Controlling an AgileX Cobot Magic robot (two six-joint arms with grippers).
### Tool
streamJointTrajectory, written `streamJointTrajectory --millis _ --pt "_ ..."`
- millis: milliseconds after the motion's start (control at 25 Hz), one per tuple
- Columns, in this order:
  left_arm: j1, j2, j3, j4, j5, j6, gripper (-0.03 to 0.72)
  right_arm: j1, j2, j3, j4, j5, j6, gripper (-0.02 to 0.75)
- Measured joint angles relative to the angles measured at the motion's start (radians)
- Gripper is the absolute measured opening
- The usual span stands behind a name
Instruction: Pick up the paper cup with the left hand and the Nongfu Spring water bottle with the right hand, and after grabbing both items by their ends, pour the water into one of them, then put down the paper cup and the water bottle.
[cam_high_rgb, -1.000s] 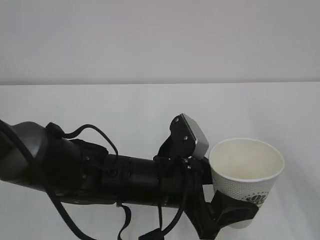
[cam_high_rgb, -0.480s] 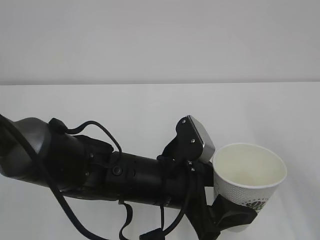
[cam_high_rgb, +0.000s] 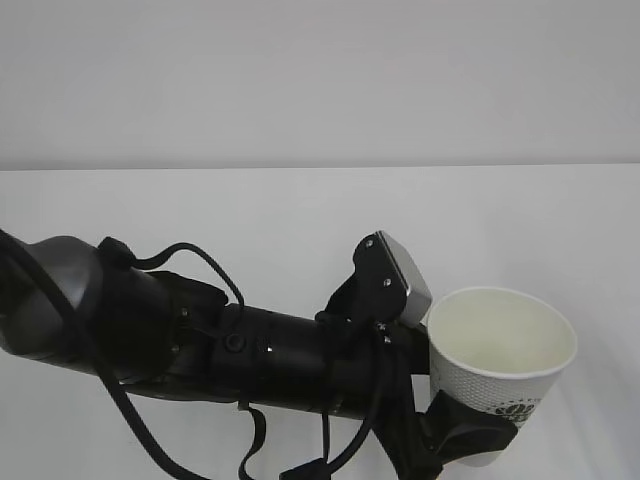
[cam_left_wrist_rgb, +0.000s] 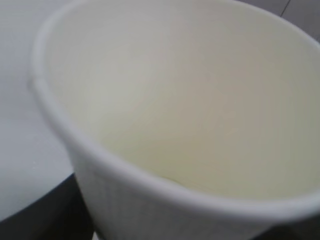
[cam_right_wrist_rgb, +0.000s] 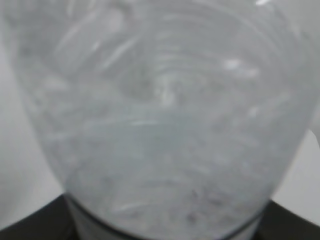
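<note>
Cup near frame's right edge.

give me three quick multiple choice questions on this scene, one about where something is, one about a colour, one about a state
1. Where is the paper cup in the exterior view?
A. lower right, at the end of the black arm
B. upper left, against the wall
C. lying on its side in the middle of the table

2. What colour is the inside of the paper cup?
A. bright red
B. cream
C. black

3. How does the left hand stand to the cup?
A. parked far from it
B. closed on its lower part, cup upright and mouth open upward
C. pressing down into its mouth

Answers: 1 A, the cup sits lower right where the arm ends. 2 B, both the exterior and left wrist views show a pale cream inside. 3 B, black fingers wrap the cup's base, rim on top. The right wrist view shows only a clear ribbed bottle close up.
</note>
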Motion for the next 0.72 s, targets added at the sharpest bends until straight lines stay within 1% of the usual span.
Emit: streamJointTrajectory --millis 440,720 --pt "0.000 0.000 0.000 0.002 -0.010 0.000 0.546 0.000 0.000 0.000 0.000 0.000 -0.144 0.407" --pt "0.000 0.000 0.000 0.004 -0.022 -0.002 0.546 0.000 0.000 0.000 0.000 0.044 -0.258 0.407"
